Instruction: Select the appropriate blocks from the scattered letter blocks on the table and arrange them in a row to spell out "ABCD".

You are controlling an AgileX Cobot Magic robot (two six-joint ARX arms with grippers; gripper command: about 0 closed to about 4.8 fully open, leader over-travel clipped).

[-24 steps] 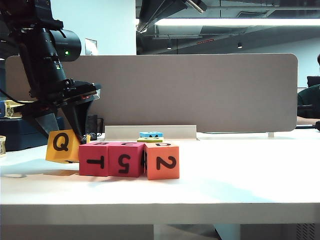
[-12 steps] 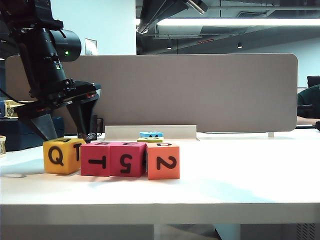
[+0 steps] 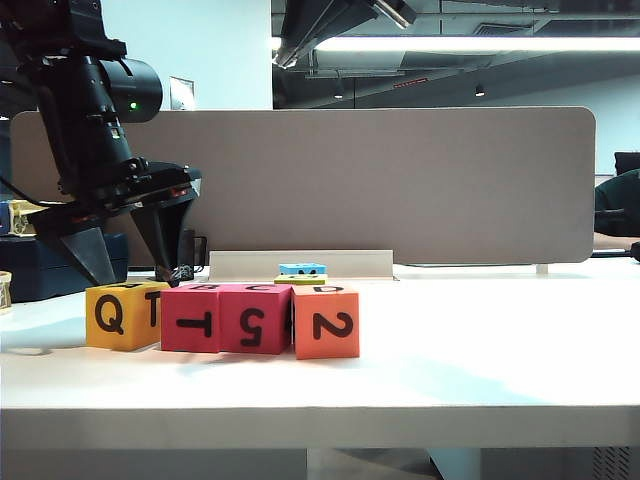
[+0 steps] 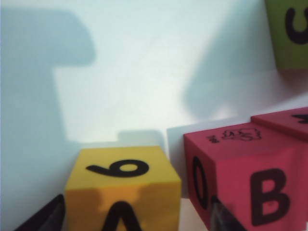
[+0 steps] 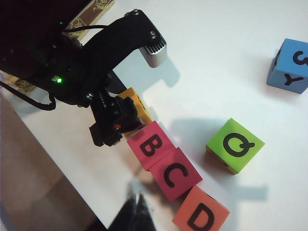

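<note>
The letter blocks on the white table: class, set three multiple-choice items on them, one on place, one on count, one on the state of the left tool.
1. Where does the yellow block stand?
A. left end of the row, beside the pink-red T block
B. on the orange block
C. behind the green block

2. How many blocks form the front row?
A. two
B. four
C. six

3. The left tool is
A. shut on the yellow block
B. open above the yellow block
C. out of sight

Answers: 1 A, exterior view shows it leftmost. 2 B, yellow, two pink-red, orange. 3 B, fingers spread, block flat on the table.
</note>
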